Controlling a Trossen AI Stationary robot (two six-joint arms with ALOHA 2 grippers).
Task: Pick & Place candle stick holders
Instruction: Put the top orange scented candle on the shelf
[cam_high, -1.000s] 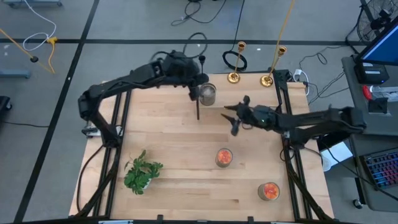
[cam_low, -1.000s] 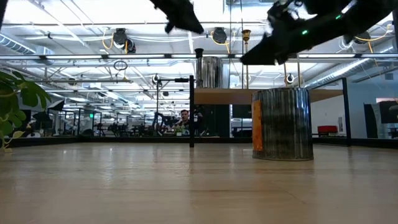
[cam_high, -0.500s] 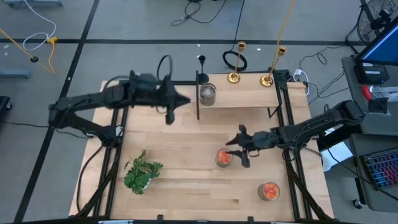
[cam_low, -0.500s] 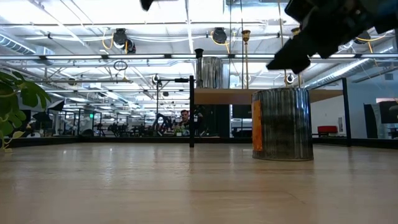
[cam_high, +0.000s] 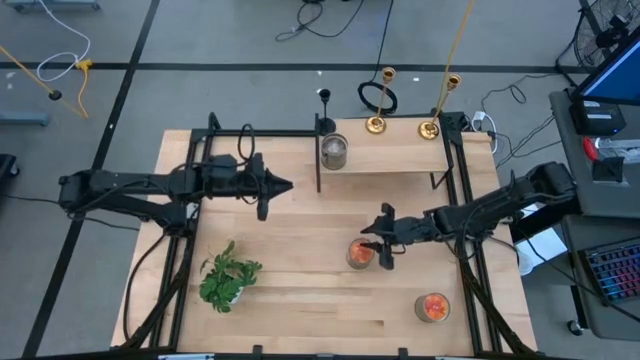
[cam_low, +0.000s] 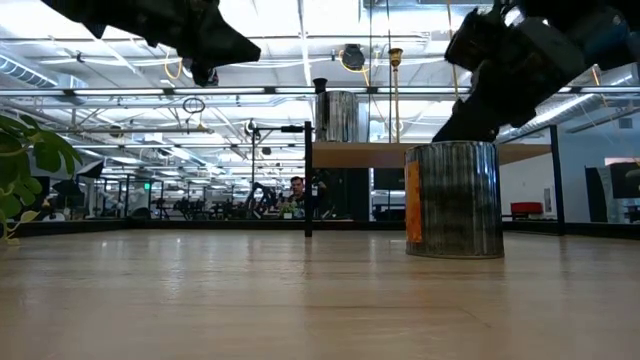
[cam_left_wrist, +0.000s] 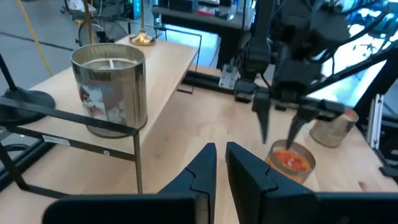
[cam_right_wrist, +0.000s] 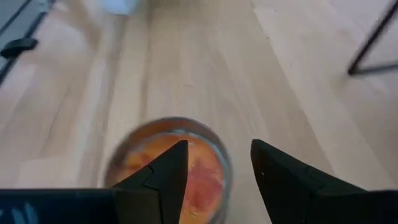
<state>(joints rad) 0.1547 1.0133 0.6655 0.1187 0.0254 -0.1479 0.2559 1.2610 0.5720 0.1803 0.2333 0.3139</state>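
The right gripper (cam_high: 383, 238) is hovering partly open, empty, over an orange candle jar (cam_high: 360, 253). The left gripper (cam_high: 272, 189), nearly closed and empty, is hanging over bare table (cam_high: 300, 300). Two gold holders (cam_high: 376, 122) are standing on the raised shelf (cam_high: 400, 150); the black holder (cam_high: 324, 96) is standing by the shelf's corner.

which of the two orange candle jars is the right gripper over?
The middle orange jar; the right gripper hangs open above it. The other jar sits alone near the front right.

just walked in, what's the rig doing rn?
The right hand is open and hanging just above an orange candle jar mid-table, not gripping it. The left hand hovers over bare wood with its fingers nearly together, holding nothing. The two gold candle stick holders and the black one stand on the raised shelf at the back, beside a silver candle jar.
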